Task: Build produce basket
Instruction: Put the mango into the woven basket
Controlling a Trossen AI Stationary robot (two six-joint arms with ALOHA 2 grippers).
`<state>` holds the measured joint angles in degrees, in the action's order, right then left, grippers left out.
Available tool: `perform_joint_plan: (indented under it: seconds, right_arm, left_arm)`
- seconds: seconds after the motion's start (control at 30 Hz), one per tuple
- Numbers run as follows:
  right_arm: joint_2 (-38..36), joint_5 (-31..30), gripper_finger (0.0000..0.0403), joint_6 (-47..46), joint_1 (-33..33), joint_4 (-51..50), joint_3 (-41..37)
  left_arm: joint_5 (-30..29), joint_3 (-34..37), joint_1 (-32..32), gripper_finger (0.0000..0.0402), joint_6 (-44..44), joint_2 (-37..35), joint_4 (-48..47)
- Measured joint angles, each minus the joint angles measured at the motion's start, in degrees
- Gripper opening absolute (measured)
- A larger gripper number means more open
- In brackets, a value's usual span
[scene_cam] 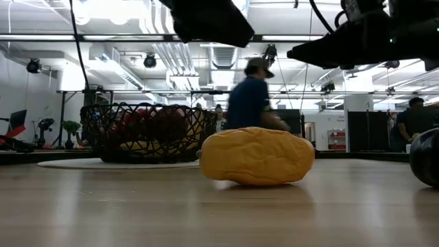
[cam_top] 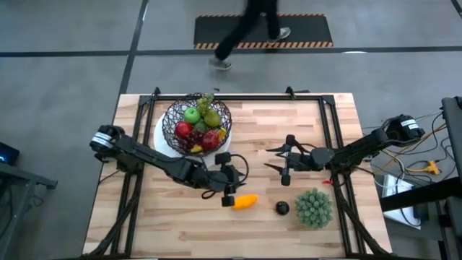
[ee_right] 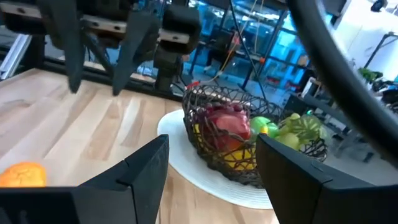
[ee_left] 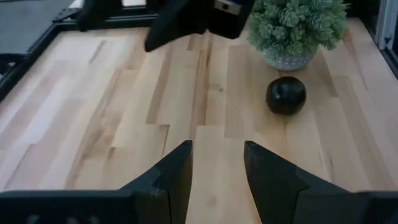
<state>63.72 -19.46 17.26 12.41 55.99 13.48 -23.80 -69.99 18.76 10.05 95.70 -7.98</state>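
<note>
1. Two grippers, both empty: left gripper (cam_top: pixel 229 193) hangs spread lower-middle, just above the loose orange piece (cam_top: pixel 245 201).
2. Right gripper (cam_top: pixel 283 163) is spread too, right of centre.
3. Black wire basket (cam_top: pixel 198 126), upper middle, holds most produce; dark plum (cam_top: pixel 281 209) sits lower right.

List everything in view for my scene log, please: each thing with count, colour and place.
basket: one, black wire, far-left part of the table, on the plate, holding produce.
plate: one, white, under the basket.
produce in the basket: several pieces, green, red and yellow.
orange piece: one, orange, near-middle of the table, beside the left gripper.
dark plum: one, near-black, right of the orange piece.
spiky plant ball: one, green, right of the plum.
table: one, light wood.
person: one, dark clothes, walking beyond the table.
left gripper: jaws empty, next to the orange piece.
right gripper: jaws open, empty, over mid-table.
</note>
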Motion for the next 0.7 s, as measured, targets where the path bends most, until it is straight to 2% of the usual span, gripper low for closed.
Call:
perform_joint_plan:
  seconds: [0.2,0.37,0.53,0.7]
  right_arm:
    - [-0.18,0.0,0.0226,1.85,-0.07,1.36,-1.2]
    - [-1.93,-0.02,0.0226,2.89,0.08,0.16,-0.47]
    - [-5.62,0.0,0.0226,2.81,0.32,-5.2,-0.01]
    - [-9.66,-0.02,0.0226,2.18,0.32,-8.16,-0.13]
  left_arm:
    - [5.03,-3.29,0.04,0.0134,3.56,3.51,-0.36]
    - [9.43,-3.39,0.05,0.0184,11.41,4.2,-1.51]
    - [8.73,-3.02,0.34,0.0236,13.29,4.35,-2.22]
    - [7.18,-3.48,0.44,0.0242,13.68,6.39,-2.44]
